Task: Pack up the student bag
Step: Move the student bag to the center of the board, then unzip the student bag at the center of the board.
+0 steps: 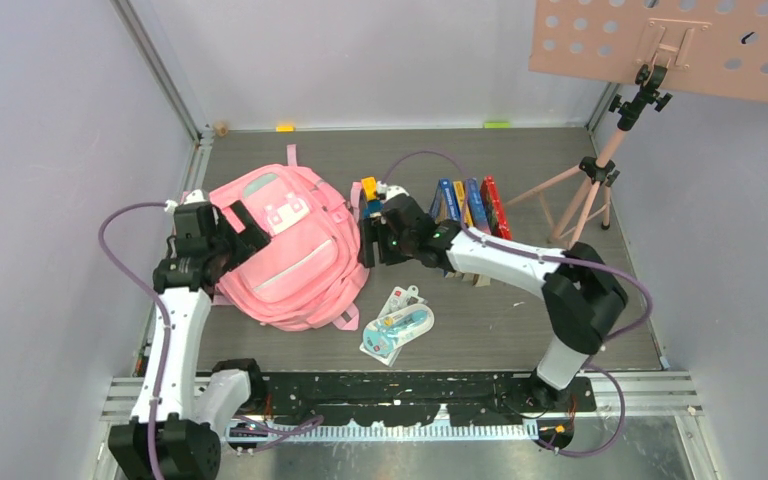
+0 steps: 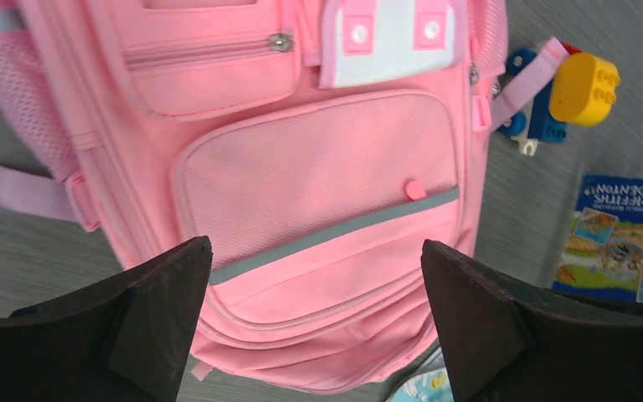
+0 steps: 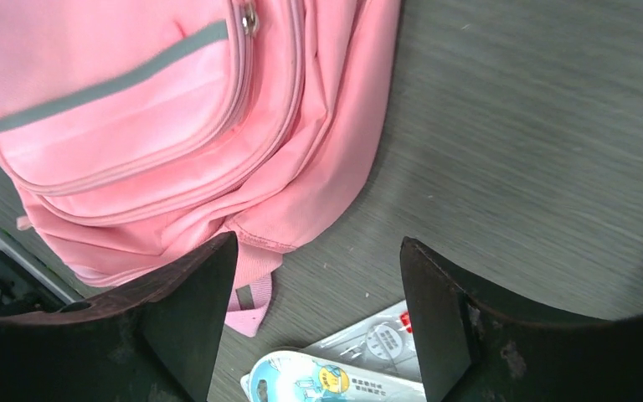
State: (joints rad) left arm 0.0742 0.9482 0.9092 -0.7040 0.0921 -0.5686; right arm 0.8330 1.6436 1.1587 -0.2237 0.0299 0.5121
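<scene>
The student bag (image 1: 285,250) is big, soft and pink. It lies flat on the grey table (image 1: 560,300) with its front up. It has a wide front pocket with a grey stripe and a small pink tab. Above that are a zip pocket and a white patch with two pink snaps. The sides are pink net.

The left gripper (image 2: 314,260) hangs over the bag. Its fingers are spread very wide and hold nothing. The front pocket sits right between them and just past their tips.

The right gripper (image 3: 318,251) is open too, a bit less wide, and it holds nothing. The bag's bottom corner lies past the finger on the left of its view. A pink strap end pokes out beside that finger.

The top of the bag is cut off in the left wrist view, and its bottom edge shows between the dark fingers. I cannot tell if the main zip is open. A picture book (image 2: 624,239) lies past the finger on that view's right, partly covered. Yellow and blue toy blocks (image 2: 582,88) sit far beyond that same finger, touching a bag strap. A plastic pack (image 3: 335,377) shows low between the right gripper's fingers. Its words are too small to read.

Bare table spreads out past the finger on the right of that view. The bag's other side is close to the table edge and wall.
</scene>
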